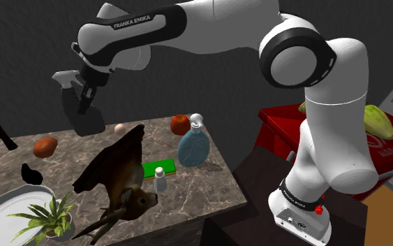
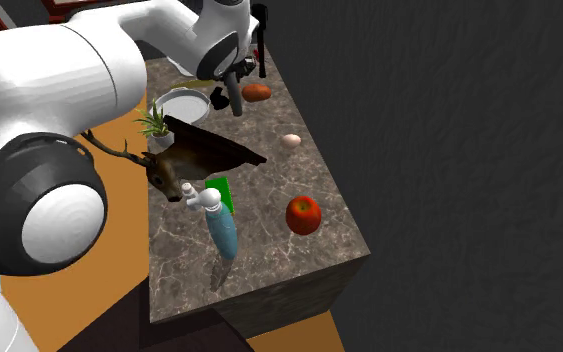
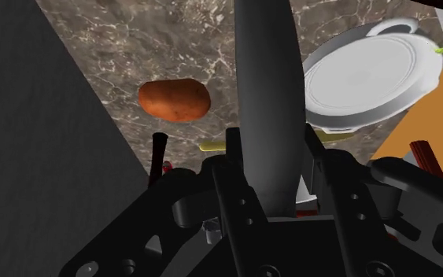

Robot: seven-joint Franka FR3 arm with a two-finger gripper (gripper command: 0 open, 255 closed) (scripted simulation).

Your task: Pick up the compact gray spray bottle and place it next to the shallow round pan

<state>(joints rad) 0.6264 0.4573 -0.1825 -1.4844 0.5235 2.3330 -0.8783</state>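
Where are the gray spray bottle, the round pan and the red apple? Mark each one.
gray spray bottle (image 3: 268, 94), wrist view, middle of its body.
round pan (image 3: 365, 79), wrist view, its bare flat middle.
red apple (image 2: 303, 214), second exterior view, its near face.

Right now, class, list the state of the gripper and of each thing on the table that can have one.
gripper: shut on the gray spray bottle
gray spray bottle: clasped, in the air above the table
pan: empty, flat on the table
blue bottle: standing upright
potted plant: upright
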